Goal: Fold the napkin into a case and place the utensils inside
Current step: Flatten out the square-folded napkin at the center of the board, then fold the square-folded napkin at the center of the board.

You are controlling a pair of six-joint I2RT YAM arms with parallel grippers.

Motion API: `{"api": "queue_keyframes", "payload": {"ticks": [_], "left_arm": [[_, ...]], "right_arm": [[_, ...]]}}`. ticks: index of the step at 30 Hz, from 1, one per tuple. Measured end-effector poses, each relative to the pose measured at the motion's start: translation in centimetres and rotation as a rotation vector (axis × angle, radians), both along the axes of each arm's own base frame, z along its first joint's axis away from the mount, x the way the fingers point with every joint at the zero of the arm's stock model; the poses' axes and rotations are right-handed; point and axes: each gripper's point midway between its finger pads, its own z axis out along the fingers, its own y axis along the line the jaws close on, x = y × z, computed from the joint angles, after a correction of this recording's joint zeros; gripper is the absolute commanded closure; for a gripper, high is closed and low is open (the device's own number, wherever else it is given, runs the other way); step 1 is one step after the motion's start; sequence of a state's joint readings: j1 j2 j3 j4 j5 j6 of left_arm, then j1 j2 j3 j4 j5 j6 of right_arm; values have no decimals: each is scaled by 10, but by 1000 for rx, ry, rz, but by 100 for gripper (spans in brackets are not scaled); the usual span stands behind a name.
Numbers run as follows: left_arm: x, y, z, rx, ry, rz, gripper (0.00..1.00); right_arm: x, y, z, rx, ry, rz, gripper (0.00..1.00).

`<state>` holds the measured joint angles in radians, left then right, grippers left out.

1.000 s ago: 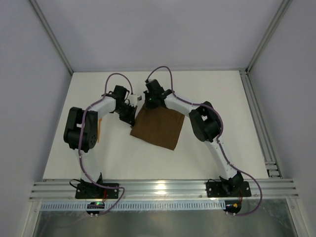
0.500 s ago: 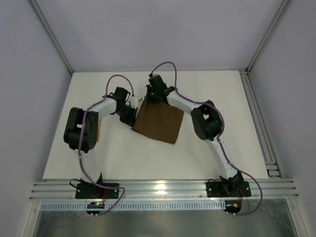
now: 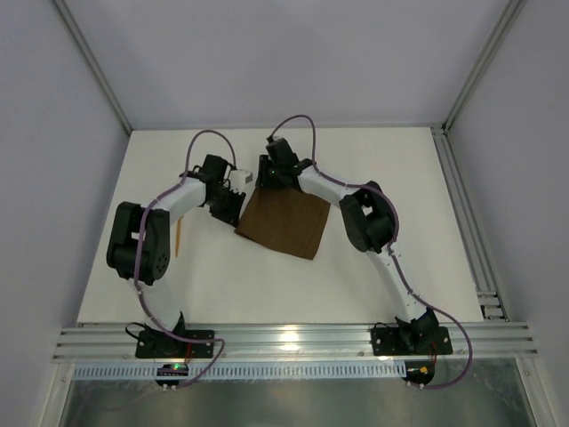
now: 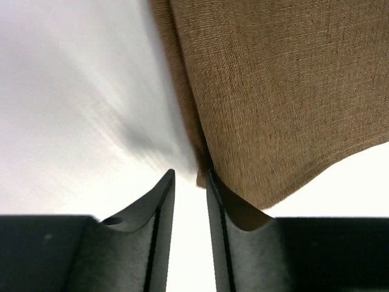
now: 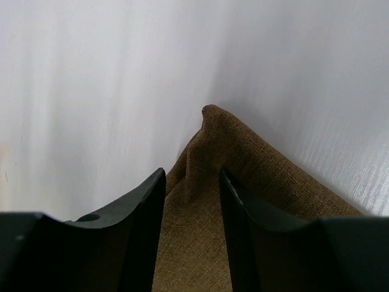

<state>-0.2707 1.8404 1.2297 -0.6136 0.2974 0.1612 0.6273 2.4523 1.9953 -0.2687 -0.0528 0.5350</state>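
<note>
The napkin has a left-side corner right at the tips of my left gripper. Its jaws stand a narrow slit apart with bare table between them, pinching nothing. My right gripper straddles the far corner, jaws wider apart and loose, with a puckered cloth tip just ahead. The cloth lies mid-table. A thin orange utensil lies beside my left arm.

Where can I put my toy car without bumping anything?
Bare table lies on the near side of the napkin, between the arm bases, and between the right arm and the rail. It's crowded at the napkin's left edge, where the left arm meets the right.
</note>
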Motion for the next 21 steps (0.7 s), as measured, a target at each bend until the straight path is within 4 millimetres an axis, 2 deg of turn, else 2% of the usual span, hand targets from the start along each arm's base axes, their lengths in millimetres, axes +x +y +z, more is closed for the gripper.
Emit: {"api": "queue_keyframes", "payload": {"ticks": [3, 6, 9, 12, 15, 17, 19, 21], "left_arm": [[6, 9, 16, 39, -59, 21, 58], [9, 15, 38, 59, -122, 38, 56], [7, 17, 61, 51, -173, 42, 58], [4, 11, 75, 38, -207, 22, 65], [-3, -6, 74, 46, -212, -40, 69], [-10, -22, 68, 54, -205, -100, 70], [-14, -31, 59, 64, -191, -137, 70], [-12, -31, 48, 87, -181, -156, 69]], "right_arm": [[-1, 1, 3, -10, -17, 17, 47], [-1, 0, 15, -21, -46, 39, 40], [-4, -4, 44, -20, -97, 60, 37], [-12, -12, 89, -8, -172, 85, 37], [-26, -26, 136, 13, -243, 107, 39], [-44, -39, 156, 23, -266, 129, 40], [-64, -55, 163, 21, -270, 149, 40], [-91, -72, 156, 5, -260, 200, 40]]}}
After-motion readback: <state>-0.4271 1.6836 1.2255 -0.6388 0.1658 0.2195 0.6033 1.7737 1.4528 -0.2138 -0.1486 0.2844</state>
